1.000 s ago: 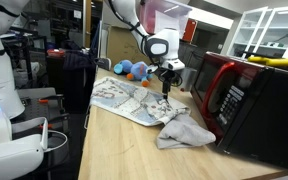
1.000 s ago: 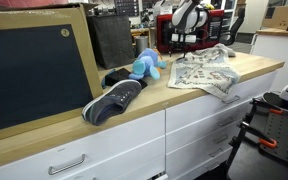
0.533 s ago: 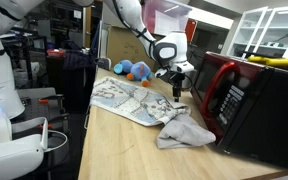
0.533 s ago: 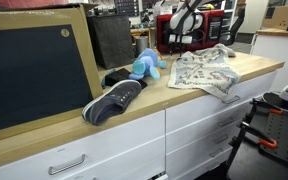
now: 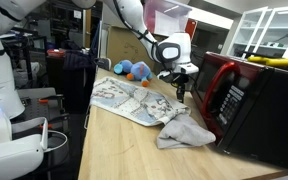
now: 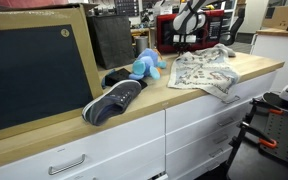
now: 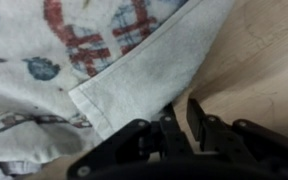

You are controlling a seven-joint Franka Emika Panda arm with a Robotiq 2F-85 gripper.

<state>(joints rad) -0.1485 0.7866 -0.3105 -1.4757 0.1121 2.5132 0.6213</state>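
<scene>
As the gripper slid right to the right hem of the patterned cloth, near the microwave, we saw its fingers go from wide to nearly shut w/ a slim gap, prob. pinching at the hem, tho we couldn't tell if fabric was caught.

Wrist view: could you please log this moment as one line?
gripper at patterned cloth edge | jaws nearly together, grip unclear | on wooden counter

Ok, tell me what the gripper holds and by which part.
Cannot tell: the gripper has narrow jaws at the hemmed edge of the patterned cloth, but no pinched fabric shows.
</scene>
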